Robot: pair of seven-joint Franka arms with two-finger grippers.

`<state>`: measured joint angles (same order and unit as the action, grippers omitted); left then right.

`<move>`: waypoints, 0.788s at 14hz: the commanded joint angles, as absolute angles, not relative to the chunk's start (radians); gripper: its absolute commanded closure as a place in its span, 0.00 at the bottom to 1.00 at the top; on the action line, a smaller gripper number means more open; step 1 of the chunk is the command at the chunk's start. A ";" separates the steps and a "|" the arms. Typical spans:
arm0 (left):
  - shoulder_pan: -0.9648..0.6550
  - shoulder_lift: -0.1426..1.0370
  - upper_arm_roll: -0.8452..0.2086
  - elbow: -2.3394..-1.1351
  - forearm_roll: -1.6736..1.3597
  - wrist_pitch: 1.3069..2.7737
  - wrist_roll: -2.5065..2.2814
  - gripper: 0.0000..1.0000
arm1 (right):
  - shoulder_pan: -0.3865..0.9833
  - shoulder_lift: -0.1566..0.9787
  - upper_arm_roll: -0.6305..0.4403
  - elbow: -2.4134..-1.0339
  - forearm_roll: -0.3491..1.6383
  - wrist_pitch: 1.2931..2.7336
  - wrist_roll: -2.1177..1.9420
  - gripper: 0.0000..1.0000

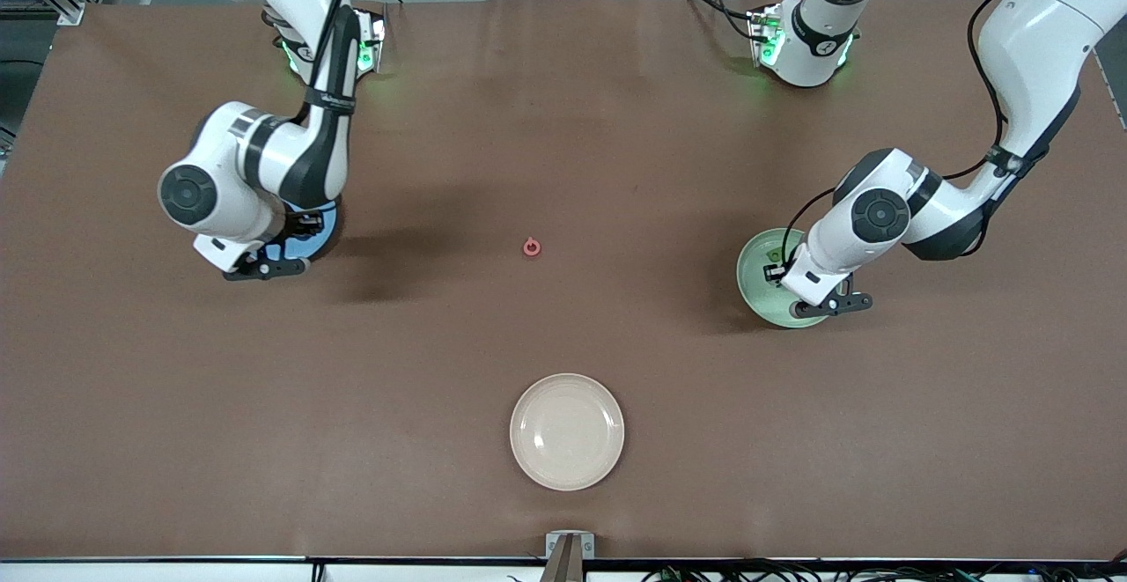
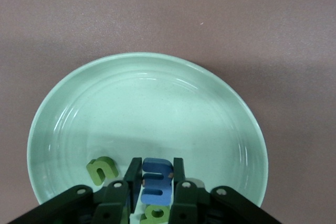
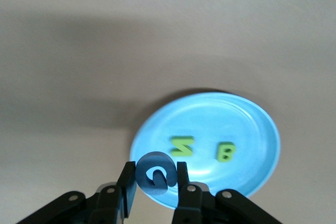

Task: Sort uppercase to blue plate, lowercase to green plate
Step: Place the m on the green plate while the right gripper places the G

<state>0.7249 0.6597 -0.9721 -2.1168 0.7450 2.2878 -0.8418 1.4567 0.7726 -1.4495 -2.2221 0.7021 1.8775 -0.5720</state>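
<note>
My left gripper (image 2: 156, 167) is shut on the blue E-like m (image 2: 156, 182), low over the pale green plate (image 2: 147, 103). A green u (image 2: 101, 170) and a green g (image 2: 156, 214) lie in that plate by my fingers. The small blue t is out of view. My right gripper (image 3: 155, 170) is shut on the blue G (image 3: 155, 178), above the rim of the blue plate (image 3: 247, 124). A green N (image 3: 181, 145) and a green B (image 3: 226, 151) lie in the blue plate. The pink-red G (image 1: 531, 247) lies on the table midway between the two plates.
A cream plate (image 1: 567, 431) stands nearer the front camera than the pink-red G. In the front view the right arm covers most of the blue plate (image 1: 299, 249) and the left arm part of the green plate (image 1: 755, 287).
</note>
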 commanded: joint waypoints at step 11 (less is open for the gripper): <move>0.729 0.614 -0.986 -2.092 0.762 2.284 -0.841 0.00 | 1.728 0.759 -1.477 -2.263 0.894 1.850 -0.127 0.00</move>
<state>0.7249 0.6403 -0.9787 -2.0915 0.7475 2.2885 -0.8409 1.6375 0.7720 -1.4783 -2.2493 0.8255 1.8361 -0.2760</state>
